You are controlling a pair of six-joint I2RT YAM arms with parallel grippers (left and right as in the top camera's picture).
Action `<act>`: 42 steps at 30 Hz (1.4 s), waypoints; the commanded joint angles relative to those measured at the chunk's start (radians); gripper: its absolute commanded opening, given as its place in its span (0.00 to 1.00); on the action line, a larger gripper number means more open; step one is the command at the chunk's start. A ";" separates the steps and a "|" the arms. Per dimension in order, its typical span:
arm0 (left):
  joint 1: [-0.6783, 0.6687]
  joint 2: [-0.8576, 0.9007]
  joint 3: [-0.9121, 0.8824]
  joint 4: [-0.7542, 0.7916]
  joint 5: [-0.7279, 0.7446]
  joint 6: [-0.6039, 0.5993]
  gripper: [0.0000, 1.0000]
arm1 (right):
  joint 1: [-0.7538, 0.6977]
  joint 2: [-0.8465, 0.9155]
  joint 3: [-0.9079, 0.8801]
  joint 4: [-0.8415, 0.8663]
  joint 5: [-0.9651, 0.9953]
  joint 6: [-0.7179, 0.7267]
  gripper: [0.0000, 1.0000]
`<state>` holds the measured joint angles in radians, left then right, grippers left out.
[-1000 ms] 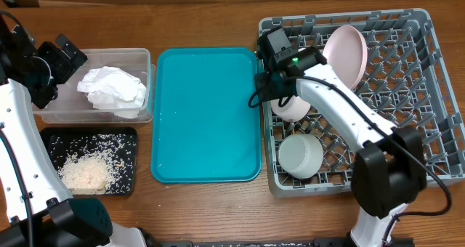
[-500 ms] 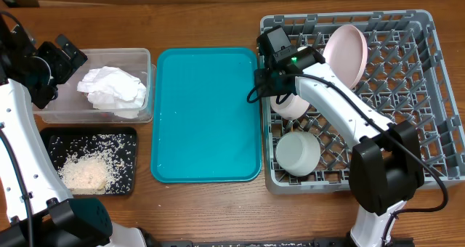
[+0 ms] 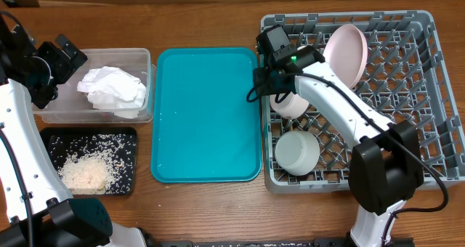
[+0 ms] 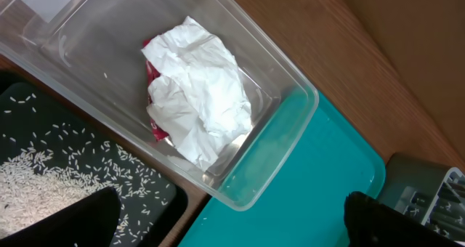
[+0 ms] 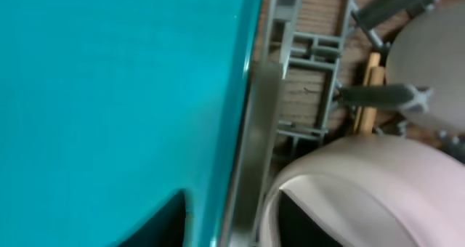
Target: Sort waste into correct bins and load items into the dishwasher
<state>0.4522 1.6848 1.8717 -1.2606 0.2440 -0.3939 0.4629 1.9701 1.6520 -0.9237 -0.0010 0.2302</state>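
The right gripper (image 3: 275,86) is working at the rim of the whitish-pink bowl (image 3: 292,106), which is sitting inside the dish rack (image 3: 429,94) against its left wall. A good release is calling for a straight lift, without dragging the bowl. The jaws are opening to release it. The left gripper (image 3: 62,59), well left of the rack, is gaping empty.

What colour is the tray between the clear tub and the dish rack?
The serving tray is plain teal; the overhead view shows it best.

Napkin (image 3: 111,89) in tub (image 3: 144,58), tray (image 3: 205,116) between tub and rack (image 3: 434,109)
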 commanded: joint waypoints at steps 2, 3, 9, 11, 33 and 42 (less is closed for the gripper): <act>-0.002 -0.003 0.022 0.001 0.008 -0.011 1.00 | -0.010 -0.090 0.124 -0.023 -0.012 -0.018 1.00; -0.002 -0.003 0.022 0.001 0.008 -0.011 1.00 | -0.010 -0.101 0.134 -0.025 -0.012 -0.018 1.00; -0.002 -0.003 0.022 0.001 0.008 -0.011 1.00 | -0.010 -0.117 0.135 -0.029 -0.012 -0.018 1.00; -0.002 -0.003 0.022 0.001 0.008 -0.011 1.00 | -0.010 -0.117 0.135 -0.028 -0.012 -0.018 1.00; -0.002 -0.003 0.022 0.001 0.008 -0.011 1.00 | -0.021 -0.144 0.135 -0.030 0.000 -0.018 1.00; -0.002 -0.003 0.022 0.001 0.008 -0.011 1.00 | -0.037 -0.259 0.135 -0.027 0.012 -0.018 1.00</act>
<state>0.4522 1.6848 1.8717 -1.2606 0.2440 -0.3935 0.4423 1.8164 1.7687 -0.9581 -0.0017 0.2153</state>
